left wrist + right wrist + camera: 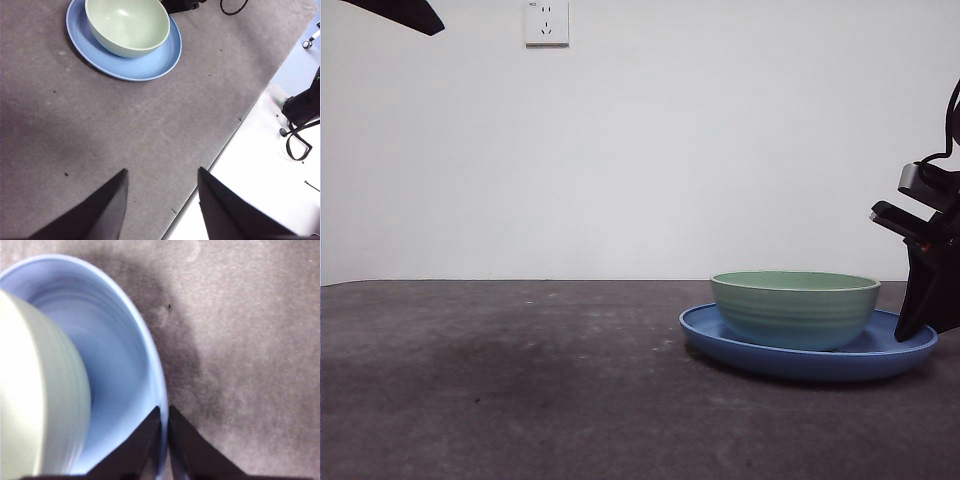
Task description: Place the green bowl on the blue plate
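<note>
Front view: green bowl (795, 308) sits upright on blue plate (808, 350), on desk (500, 390). Right tool (164, 412) nearly closed, pinching the plate rim. Left tool (162, 175) open, empty, well apart.

One green bowl (795, 308) is in view, and one blue plate (720, 335) beneath it, so two pieces of tableware in all. Two grippers show: the right gripper (165, 432), at about 3 o'clock in the front view with its two black jaws nearly together at the plate's rim, and the left gripper (161, 197), its two jaws spread apart over the table. One grey table (500, 390) bears them. One wall socket (547, 22) sits at about 11 o'clock on the white wall.
</note>
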You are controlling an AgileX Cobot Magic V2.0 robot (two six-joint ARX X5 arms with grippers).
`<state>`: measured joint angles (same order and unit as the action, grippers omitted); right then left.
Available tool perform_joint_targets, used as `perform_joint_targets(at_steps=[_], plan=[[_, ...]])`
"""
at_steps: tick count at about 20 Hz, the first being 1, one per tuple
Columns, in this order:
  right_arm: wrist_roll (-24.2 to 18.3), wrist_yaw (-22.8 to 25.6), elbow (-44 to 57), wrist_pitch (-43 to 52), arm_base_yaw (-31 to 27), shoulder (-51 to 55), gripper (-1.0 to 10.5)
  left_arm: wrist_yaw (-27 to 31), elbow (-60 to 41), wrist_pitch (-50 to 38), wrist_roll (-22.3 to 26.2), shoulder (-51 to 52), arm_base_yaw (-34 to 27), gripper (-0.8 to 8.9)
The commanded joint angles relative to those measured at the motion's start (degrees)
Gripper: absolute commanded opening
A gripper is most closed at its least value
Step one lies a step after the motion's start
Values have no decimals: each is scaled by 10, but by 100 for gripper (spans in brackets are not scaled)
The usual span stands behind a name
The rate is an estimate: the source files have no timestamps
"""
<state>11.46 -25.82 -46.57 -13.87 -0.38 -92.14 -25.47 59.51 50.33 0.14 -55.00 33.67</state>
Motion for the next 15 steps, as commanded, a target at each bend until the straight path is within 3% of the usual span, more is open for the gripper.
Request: perform_joint_targets(at_steps=[1, 9, 15], plan=[[9, -3, -7, 7, 1, 13, 5, -3, 4, -6, 7, -4, 5, 225], [73, -56, -7, 19, 17, 83, 5, -3, 4, -7, 7, -4, 5, 225], [122, -37, -7, 58, 100, 83, 5, -3, 4, -6, 7, -4, 5, 225]])
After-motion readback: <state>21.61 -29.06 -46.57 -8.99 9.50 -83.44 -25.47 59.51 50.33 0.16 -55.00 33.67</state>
